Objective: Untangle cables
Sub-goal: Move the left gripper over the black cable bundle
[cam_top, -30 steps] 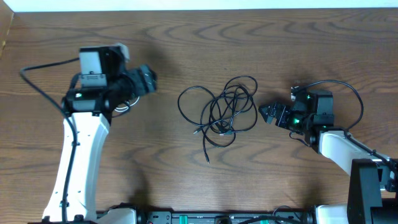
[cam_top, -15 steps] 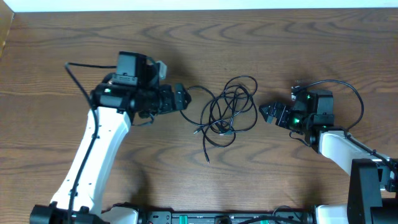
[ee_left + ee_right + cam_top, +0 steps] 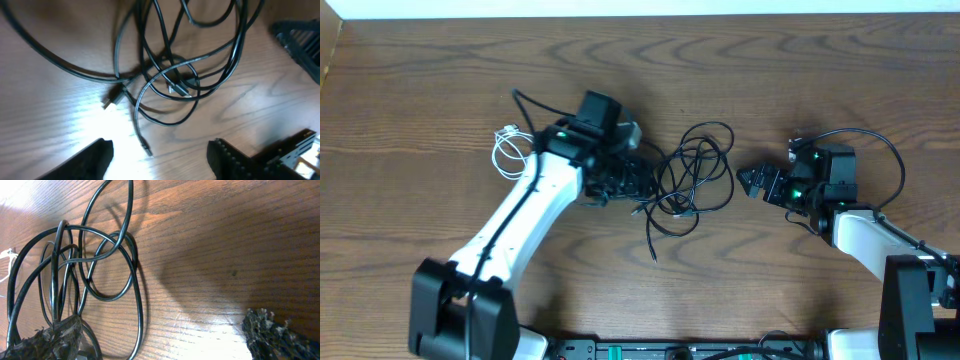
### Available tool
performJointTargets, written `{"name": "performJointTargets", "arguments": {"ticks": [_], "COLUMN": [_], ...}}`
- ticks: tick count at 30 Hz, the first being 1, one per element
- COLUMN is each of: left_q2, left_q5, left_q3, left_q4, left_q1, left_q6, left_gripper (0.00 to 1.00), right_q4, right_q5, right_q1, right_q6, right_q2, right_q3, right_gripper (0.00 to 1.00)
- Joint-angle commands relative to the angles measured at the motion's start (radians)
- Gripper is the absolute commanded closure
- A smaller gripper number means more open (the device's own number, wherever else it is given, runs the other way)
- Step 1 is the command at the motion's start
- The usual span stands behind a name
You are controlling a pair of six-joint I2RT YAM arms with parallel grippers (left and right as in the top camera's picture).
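Worktop: you are looking down on a brown wood-grain worktop (image 3: pixel 820 80) with both arms in frame.
Black cable: the black cable (image 3: pixel 678 203) lies in a loose tangle of overlapping loops near the middle of the worktop. One free tail runs out of the pile toward 7 o'clock and ends on bare wood.
Black cable, close up: in your left wrist view the loops (image 3: pixel 175 85) cross one another around a small silver-tipped plug. A second small plug end lies at the tangle's 8 o'clock side.
White cable: the white cable (image 3: pixel 506 150) sits in a small coil at 9 o'clock from the tangle. It is well apart from the tangle, on the far side of your left arm.
Left end effector: your left end effector (image 3: pixel 635 181) sits at the 9 o'clock edge of the tangle. In its wrist view (image 3: pixel 160 150) the two fingers stand apart with bare wood between them. The tip of the free tail lies in that gap, but nothing is clamped.
Right end effector: your right end effector (image 3: pixel 748 182) sits just beside the tangle at 3 o'clock, pointing at it. Its wrist view (image 3: pixel 160 335) shows the jaws spread wide and holding nothing.
Right wrist view: the nearest loops (image 3: pixel 134 270) lie flat on the wood ahead of the fingers.
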Motion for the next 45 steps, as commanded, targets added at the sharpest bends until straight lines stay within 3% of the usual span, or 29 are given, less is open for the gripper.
{"name": "performJointTargets", "arguments": {"ticks": [1, 4, 6, 11, 12, 15, 16, 17, 29, 36, 39, 43, 45], "left_q2": [0.041, 0.073, 0.087, 0.110, 0.111, 0.111, 0.111, 0.111, 0.111, 0.113, 0.126, 0.158, 0.172], "left_q5": [-0.003, -0.003, -0.003, -0.053, -0.064, -0.066, -0.066, -0.066, -0.076, -0.351, -0.391, -0.402, -0.409], "left_q3": [-0.010, -0.010, -0.010, -0.010, -0.010, -0.010, -0.010, -0.010, -0.010, -0.010, -0.010, -0.010, -0.010], "left_q4": [0.002, 0.001, 0.001, 0.002, 0.002, 0.012, 0.019, 0.030, 0.234, 0.315, 0.368, 0.467, 0.504], "left_q1": [-0.030, -0.052, -0.066, -0.115, -0.124, -0.151, -0.161, -0.170, -0.280, -0.334, -0.342, -0.342, -0.342], "left_q6": [0.005, 0.005, 0.005, 0.005, 0.005, 0.005, 0.006, 0.009, 0.008, 0.004, 0.004, 0.005, 0.005], "left_gripper": [0.51, 0.68, 0.90, 0.92, 0.91, 0.38, 0.27, 0.24, 0.23, 0.24, 0.24, 0.30, 0.41], "right_q4": [-0.001, 0.000, 0.000, -0.002, -0.002, -0.001, -0.001, -0.001, -0.002, -0.015, -0.017, -0.016, -0.016], "right_q5": [0.004, 0.004, 0.005, 0.004, 0.004, 0.004, 0.004, 0.004, 0.004, 0.003, 0.004, 0.005, 0.005], "right_q1": [0.009, 0.009, 0.009, 0.009, 0.009, 0.009, 0.009, 0.009, 0.009, 0.009, 0.009, 0.009, 0.009], "right_q6": [0.009, 0.009, 0.009, 0.009, 0.009, 0.010, 0.010, 0.009, 0.129, 0.129, 0.129, 0.129, 0.129], "right_q2": [-0.008, -0.008, -0.008, -0.008, -0.008, -0.008, -0.008, -0.008, -0.008, -0.008, -0.008, -0.008, -0.008], "right_q3": [0.000, 0.000, 0.000, 0.000, 0.000, 0.000, 0.000, 0.000, 0.000, -0.001, 0.000, -0.001, 0.000], "right_gripper": [0.01, 0.01, 0.01, 0.01, 0.01, 0.01, 0.01, 0.01, 0.01, 0.01, 0.01, 0.01, 0.01]}}
